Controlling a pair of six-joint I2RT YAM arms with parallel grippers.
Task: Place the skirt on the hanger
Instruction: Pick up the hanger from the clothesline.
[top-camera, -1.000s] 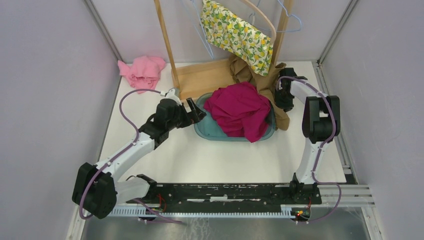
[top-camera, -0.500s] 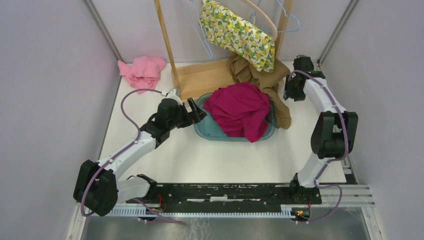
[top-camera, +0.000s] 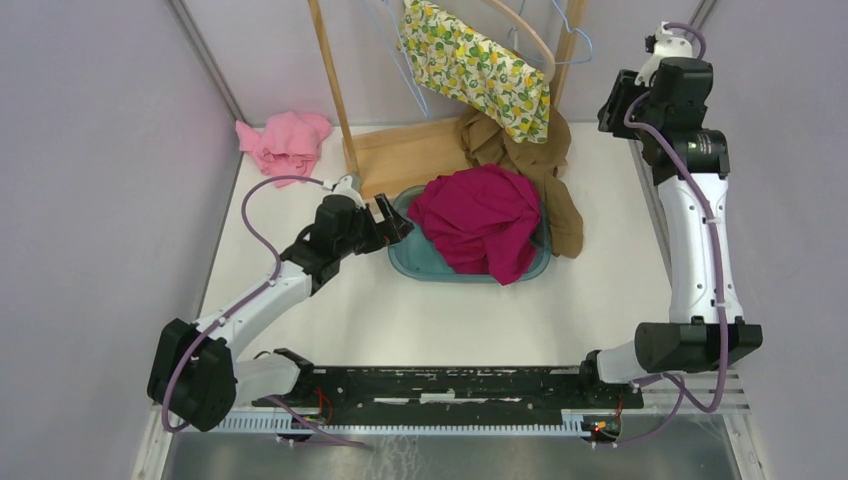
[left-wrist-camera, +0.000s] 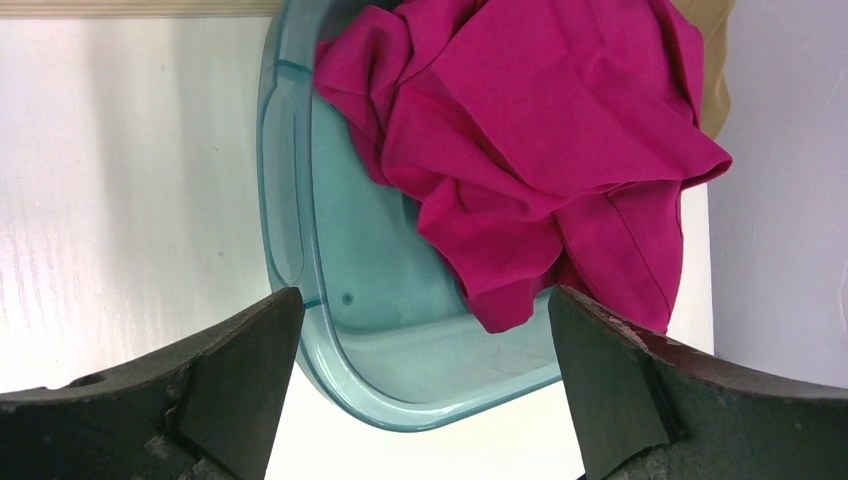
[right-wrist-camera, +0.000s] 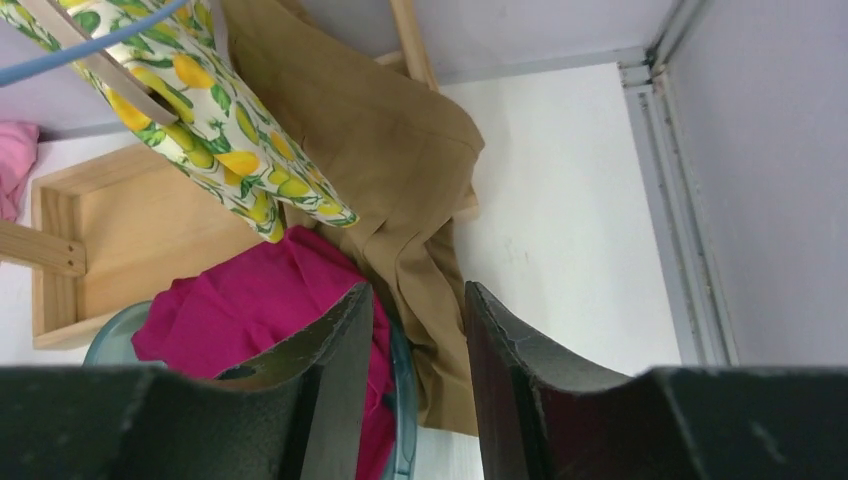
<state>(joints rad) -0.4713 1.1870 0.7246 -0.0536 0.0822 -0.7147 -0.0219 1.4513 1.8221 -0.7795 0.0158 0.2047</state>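
At the far side of the table (top-camera: 400, 320), a lemon-print garment (top-camera: 478, 68) hangs draped over a wooden hanger (top-camera: 530, 35) on the wooden rack (top-camera: 330, 90), with blue wire hangers (top-camera: 578, 40) just beside it. Below it, a tan garment (top-camera: 520, 150) with pleat-like folds spills from the rack's base (top-camera: 405, 155) over the right rim of a teal basin (top-camera: 420, 262) and down onto the table. A magenta garment (top-camera: 480, 220) lies bunched in the basin, spilling over its near right edge (which of these is the skirt cannot be told for certain). A pink cloth (top-camera: 285, 140) sits crumpled in the far left corner, well apart from the rest.

The left claw (left-wrist-camera: 422, 300) hovers at the basin's left rim, jaws spread wide and holding nothing. The right claw (right-wrist-camera: 418, 300) is raised high at the far right, near the hangers; a narrow gap shows between its fingers, with nothing in it. The lemon-print garment and the rack post stand off to its left.
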